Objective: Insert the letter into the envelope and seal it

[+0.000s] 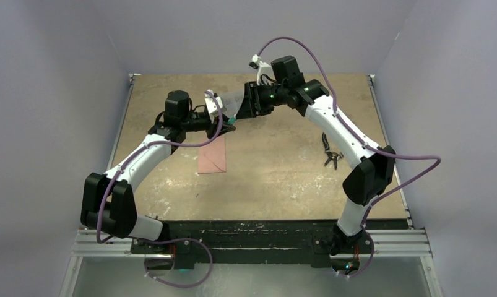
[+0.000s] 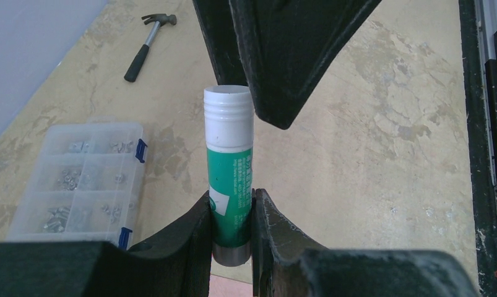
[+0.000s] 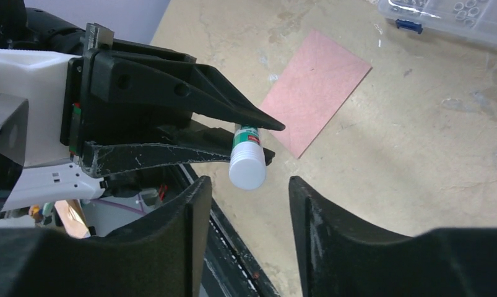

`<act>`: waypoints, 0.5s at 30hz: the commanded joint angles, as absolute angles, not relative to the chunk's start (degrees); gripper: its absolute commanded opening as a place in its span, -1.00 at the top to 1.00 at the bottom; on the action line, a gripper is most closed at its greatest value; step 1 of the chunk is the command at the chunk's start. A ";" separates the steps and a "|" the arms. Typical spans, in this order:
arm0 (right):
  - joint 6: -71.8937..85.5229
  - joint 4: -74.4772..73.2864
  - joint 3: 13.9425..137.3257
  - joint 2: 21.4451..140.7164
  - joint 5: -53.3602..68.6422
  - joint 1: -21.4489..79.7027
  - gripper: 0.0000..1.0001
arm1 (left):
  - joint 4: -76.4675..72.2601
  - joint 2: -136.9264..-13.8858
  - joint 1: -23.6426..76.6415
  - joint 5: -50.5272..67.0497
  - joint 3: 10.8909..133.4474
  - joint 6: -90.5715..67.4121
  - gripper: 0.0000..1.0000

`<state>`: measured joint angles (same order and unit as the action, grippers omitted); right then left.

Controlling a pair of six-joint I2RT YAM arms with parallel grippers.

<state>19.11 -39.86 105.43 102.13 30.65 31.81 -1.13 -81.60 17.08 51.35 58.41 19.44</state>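
Observation:
My left gripper [image 2: 231, 204] is shut on a green glue stick [image 2: 229, 167] with a white cap and holds it in the air; both also show in the top view, gripper [image 1: 228, 121]. My right gripper [image 3: 249, 185] is open, its fingers on either side of the line of the white cap [image 3: 247, 164], just short of it. The salmon-pink envelope [image 1: 211, 154] lies flat on the table below the left gripper and shows in the right wrist view [image 3: 314, 90]. The letter is not in view.
A clear compartment box [image 2: 78, 182] with small hardware lies on the table, seen also in the right wrist view [image 3: 456, 15]. A hammer [image 2: 148, 43] lies beyond it. Black pliers [image 1: 331, 154] lie right of centre. The table's black front rail [image 2: 487, 154] runs near.

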 commanded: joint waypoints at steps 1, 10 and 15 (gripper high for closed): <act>19.32 -37.49 104.59 101.45 32.78 32.09 0.04 | -2.63 -79.55 17.49 52.45 59.25 21.67 1.00; 24.12 -32.57 99.92 100.99 34.66 32.08 0.07 | -2.89 -79.54 17.58 52.73 59.44 21.89 1.00; 26.89 -29.97 98.31 99.31 36.56 32.08 -0.14 | -2.30 -79.54 17.58 52.32 59.28 22.39 1.00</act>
